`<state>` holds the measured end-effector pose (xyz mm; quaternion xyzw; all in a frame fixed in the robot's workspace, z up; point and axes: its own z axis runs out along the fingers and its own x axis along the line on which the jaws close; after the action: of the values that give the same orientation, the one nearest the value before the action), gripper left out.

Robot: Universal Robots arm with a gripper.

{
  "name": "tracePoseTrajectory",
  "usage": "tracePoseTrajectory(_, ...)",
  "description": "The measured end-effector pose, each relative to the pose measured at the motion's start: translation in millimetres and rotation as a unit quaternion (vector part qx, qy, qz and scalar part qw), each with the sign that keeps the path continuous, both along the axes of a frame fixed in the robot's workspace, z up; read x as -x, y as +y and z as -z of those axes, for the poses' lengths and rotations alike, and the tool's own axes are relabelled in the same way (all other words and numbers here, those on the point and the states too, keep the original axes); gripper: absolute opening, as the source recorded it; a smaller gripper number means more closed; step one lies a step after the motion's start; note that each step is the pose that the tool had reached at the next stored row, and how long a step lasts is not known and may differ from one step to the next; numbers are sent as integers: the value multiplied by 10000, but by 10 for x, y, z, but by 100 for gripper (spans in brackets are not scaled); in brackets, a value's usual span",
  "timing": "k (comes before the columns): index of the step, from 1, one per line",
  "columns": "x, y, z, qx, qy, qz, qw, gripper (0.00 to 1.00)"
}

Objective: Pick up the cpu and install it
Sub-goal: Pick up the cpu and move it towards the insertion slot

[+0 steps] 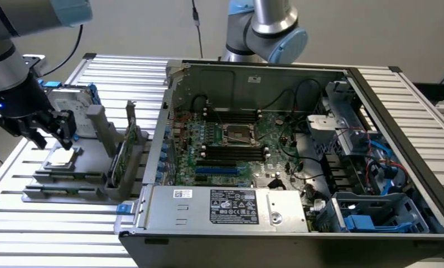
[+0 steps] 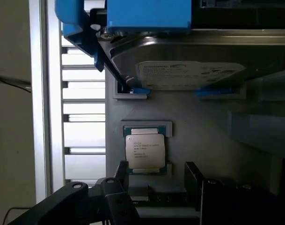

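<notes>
Fingers (image 2: 193, 180) apart, just above cpu (image 2: 144, 151)

1. Bearing surface: a table (image 1: 43, 223) of silver ribbed metal slats with open gaps between them (image 2: 84, 140).
2. A grey fixture block (image 1: 88, 167) sits directly on the table, at the exterior view's left, near the table edge.
3. An open computer case (image 1: 230, 84) lies on its side directly on the table, just beside the fixture, toward the exterior view's right.
4. The fixture (image 2: 198, 126) carries the cpu (image 1: 62, 158) flat in a framed recess (image 2: 144, 151), and a hard drive (image 1: 70, 103) with blue rails (image 2: 189, 75).
</notes>
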<state>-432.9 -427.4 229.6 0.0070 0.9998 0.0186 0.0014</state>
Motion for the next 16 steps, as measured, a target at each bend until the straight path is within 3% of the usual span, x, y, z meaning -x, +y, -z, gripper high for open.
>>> tracePoseTrajectory(13,58,3,237,-5,-14,-59,10000,60)
tracePoseTrajectory(16,60,5,278,-32,-13,-69,10000,60)
